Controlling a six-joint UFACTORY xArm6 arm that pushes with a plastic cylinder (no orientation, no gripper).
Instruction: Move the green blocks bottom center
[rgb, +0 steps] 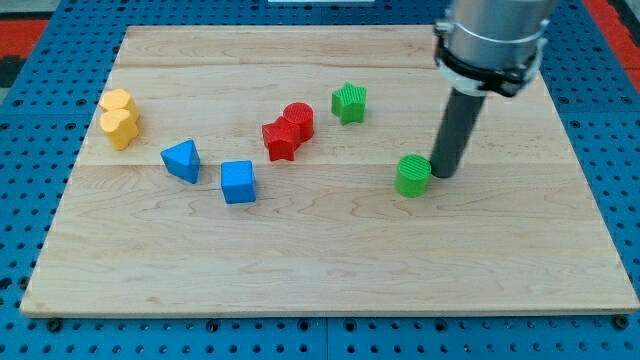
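Note:
A green cylinder (412, 176) lies right of the board's middle. My tip (441, 176) stands right beside it, on its right side, touching or nearly touching it. A green star (349, 103) lies apart from it, up and to the left, near the red pair. The rod rises from the tip toward the view's top right into the arm's grey collar (490, 40).
A red star (281, 139) and red cylinder (298, 119) touch at the centre. A blue cube (238, 182) and blue triangle (182, 159) lie to their left. Two yellow blocks (119, 118) sit at the left. The wooden board (330, 270) rests on a blue pegboard.

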